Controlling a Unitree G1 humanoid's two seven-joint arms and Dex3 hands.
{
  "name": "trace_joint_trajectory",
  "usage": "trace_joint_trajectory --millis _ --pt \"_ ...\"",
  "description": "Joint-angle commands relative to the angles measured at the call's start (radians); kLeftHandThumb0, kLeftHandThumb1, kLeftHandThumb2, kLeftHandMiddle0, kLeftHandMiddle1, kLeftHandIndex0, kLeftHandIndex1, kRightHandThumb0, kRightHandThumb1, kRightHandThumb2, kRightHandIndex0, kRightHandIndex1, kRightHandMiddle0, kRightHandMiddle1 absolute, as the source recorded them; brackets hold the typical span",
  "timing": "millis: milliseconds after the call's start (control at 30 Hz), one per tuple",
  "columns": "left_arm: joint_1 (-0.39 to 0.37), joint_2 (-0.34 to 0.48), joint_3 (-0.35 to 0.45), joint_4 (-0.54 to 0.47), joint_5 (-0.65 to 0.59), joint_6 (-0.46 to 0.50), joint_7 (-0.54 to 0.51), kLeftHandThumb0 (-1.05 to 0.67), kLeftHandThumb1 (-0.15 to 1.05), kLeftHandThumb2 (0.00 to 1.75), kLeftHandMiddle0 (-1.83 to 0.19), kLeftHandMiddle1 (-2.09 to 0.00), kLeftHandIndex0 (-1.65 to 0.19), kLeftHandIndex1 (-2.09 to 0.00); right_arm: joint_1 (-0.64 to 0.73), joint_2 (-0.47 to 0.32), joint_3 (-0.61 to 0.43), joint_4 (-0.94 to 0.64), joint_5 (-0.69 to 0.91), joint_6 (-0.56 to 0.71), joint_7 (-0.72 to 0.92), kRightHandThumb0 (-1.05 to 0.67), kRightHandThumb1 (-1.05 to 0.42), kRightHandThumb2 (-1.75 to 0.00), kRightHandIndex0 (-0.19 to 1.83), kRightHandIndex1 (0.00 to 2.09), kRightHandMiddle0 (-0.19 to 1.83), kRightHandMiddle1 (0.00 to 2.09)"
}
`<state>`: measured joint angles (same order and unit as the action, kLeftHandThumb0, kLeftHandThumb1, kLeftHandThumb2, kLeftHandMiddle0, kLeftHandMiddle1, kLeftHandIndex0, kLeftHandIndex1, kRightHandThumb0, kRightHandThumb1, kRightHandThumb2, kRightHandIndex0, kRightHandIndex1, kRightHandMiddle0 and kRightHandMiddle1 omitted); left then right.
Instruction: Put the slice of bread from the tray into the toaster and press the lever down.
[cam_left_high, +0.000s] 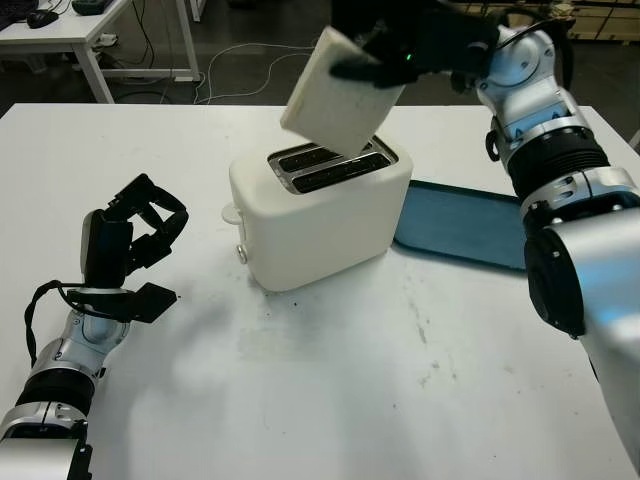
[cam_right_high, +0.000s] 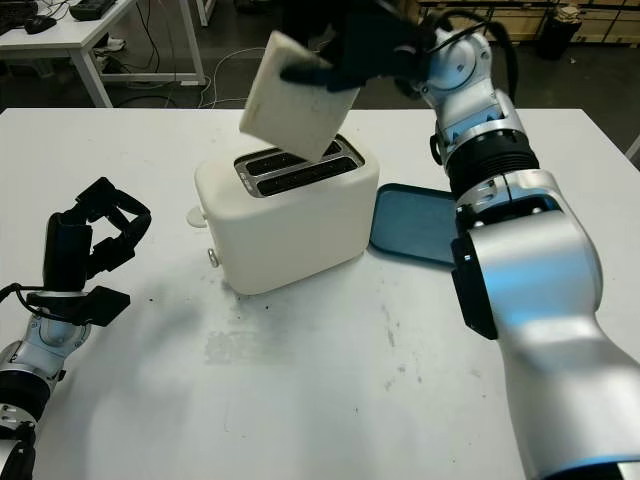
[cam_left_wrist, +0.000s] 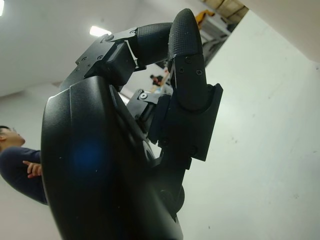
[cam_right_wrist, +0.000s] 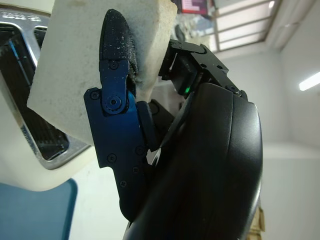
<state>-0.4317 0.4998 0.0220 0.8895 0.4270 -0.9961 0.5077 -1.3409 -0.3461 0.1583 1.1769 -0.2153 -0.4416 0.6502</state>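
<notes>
A pale slice of bread (cam_left_high: 335, 95) hangs tilted just above the white toaster (cam_left_high: 320, 215), its lower corner near the rear slot. My right hand (cam_left_high: 400, 55) is shut on the bread's upper right edge; a black finger (cam_right_wrist: 117, 80) presses across the slice (cam_right_wrist: 70, 55). The two dark slots (cam_right_high: 295, 167) on the toaster's top show nothing inside. A small lever knob (cam_left_high: 242, 254) sits on the toaster's left end. My left hand (cam_left_high: 135, 240) stays at the table's left, curled and holding nothing. The blue tray (cam_left_high: 460, 222) lies right of the toaster with nothing on it.
The white table (cam_left_high: 330, 390) has a wide bare area in front of the toaster. Desks and cables stand on the floor beyond the far edge. A person with folded arms (cam_left_wrist: 20, 165) shows at the edge of the left wrist view.
</notes>
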Motion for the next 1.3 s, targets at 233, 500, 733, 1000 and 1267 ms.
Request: trace_joint_trajectory --millis 233,500,733,1000,1267 --pt "-0.011 0.001 0.006 0.005 -0.004 -0.011 0.009 -1.03 0.92 0.37 -0.72 -1.65 -0.53 -1.44 0.042 0.011 0.021 0.015 -0.014 0.028 0.018 -0.58 -0.92 -0.26 1.12 1.75 0.94 1.75" --pt "-0.004 0.0 0.005 -0.014 0.003 0.012 0.013 -1.05 0.92 0.4 -0.76 -1.69 -0.55 -1.48 0.071 0.012 0.025 0.038 -0.004 0.022 0.055 -0.57 -0.92 -0.27 1.11 1.75 0.94 1.75" --pt "-0.005 -0.005 0.007 -0.001 -0.011 -0.004 0.008 -1.04 0.92 0.37 -0.75 -1.67 -0.55 -1.47 0.077 -0.026 0.086 0.027 -0.075 -0.047 0.022 -0.56 -0.92 -0.29 1.11 1.75 0.91 1.75" --pt "0.0 -0.006 0.007 0.0 -0.019 -0.002 -0.001 -1.04 0.92 0.37 -0.75 -1.66 -0.56 -1.46 0.073 -0.055 0.102 0.02 -0.099 -0.086 -0.026 -0.58 -0.92 -0.29 1.12 1.75 0.9 1.75" --pt "0.0 -0.008 0.003 -0.009 0.001 0.012 0.013 -1.05 0.92 0.38 -0.75 -1.66 -0.56 -1.46 0.02 -0.046 0.057 0.007 -0.076 -0.1 -0.09 -0.59 -0.92 -0.28 1.09 1.75 0.87 1.75"
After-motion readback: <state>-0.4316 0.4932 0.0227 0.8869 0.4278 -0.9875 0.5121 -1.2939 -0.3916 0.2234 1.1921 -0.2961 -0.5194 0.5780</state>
